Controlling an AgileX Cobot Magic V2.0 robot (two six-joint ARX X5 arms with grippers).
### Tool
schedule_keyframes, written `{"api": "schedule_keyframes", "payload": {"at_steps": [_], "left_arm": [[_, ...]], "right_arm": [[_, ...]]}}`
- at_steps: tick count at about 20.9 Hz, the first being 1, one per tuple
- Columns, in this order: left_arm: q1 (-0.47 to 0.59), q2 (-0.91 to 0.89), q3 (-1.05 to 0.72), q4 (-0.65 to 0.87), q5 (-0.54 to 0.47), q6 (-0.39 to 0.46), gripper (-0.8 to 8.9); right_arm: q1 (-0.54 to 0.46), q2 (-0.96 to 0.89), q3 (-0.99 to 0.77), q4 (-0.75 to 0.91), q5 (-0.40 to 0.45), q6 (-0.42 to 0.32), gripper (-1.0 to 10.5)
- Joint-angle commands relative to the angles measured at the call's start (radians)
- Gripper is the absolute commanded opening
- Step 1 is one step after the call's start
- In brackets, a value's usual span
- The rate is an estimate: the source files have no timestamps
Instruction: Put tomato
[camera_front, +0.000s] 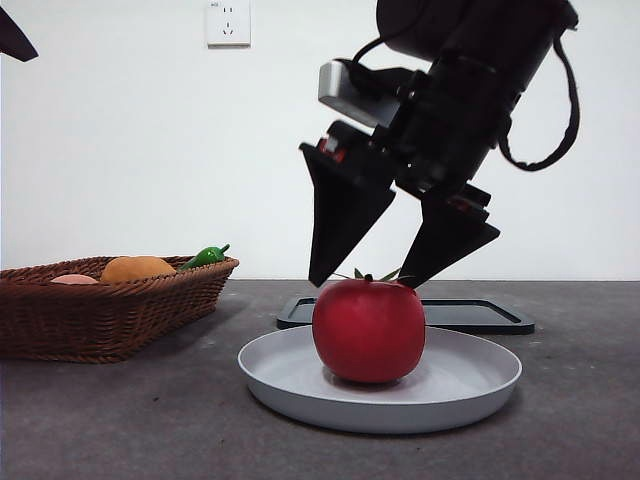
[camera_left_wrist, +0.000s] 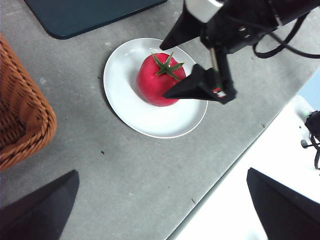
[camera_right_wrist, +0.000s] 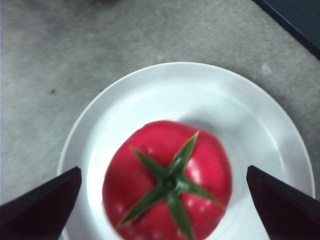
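The red tomato with a green stem rests upright on a white plate at the table's middle. It also shows in the left wrist view and in the right wrist view. My right gripper hangs just above the tomato, jaws open and empty, one tip on each side of the stem. It shows in the left wrist view too. My left gripper is open and empty, high above the table's near edge, away from the plate.
A brown wicker basket at the left holds an orange fruit and a small green pepper. A dark flat tray lies behind the plate. The table's edge runs close to the plate in the left wrist view.
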Motion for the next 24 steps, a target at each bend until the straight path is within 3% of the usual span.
{"api": "schedule_keyframes", "payload": {"at_steps": [1, 7, 9, 11, 13, 18, 24], "left_arm": [[-0.004, 0.006, 0.019, 0.01, 0.008, 0.005, 5.59], [-0.004, 0.006, 0.019, 0.01, 0.008, 0.005, 5.59], [-0.004, 0.006, 0.019, 0.01, 0.008, 0.005, 5.59], [-0.004, 0.006, 0.019, 0.01, 0.008, 0.005, 5.59], [-0.004, 0.006, 0.019, 0.01, 0.008, 0.005, 5.59], [-0.004, 0.006, 0.019, 0.01, 0.008, 0.005, 5.59], [-0.004, 0.006, 0.019, 0.009, 0.008, 0.005, 5.59]], "right_arm": [[0.011, 0.044, 0.018, 0.021, 0.013, 0.009, 5.3], [0.016, 0.105, 0.018, 0.022, 0.011, 0.01, 5.2], [0.018, 0.105, 0.018, 0.021, 0.012, 0.01, 4.3], [0.018, 0.105, 0.018, 0.008, 0.012, 0.01, 2.7], [0.018, 0.104, 0.018, -0.008, 0.011, 0.01, 2.0], [0.013, 0.029, 0.043, -0.01, 0.016, 0.009, 2.0], [-0.059, -0.006, 0.193, 0.01, 0.074, 0.005, 2.0]]}}
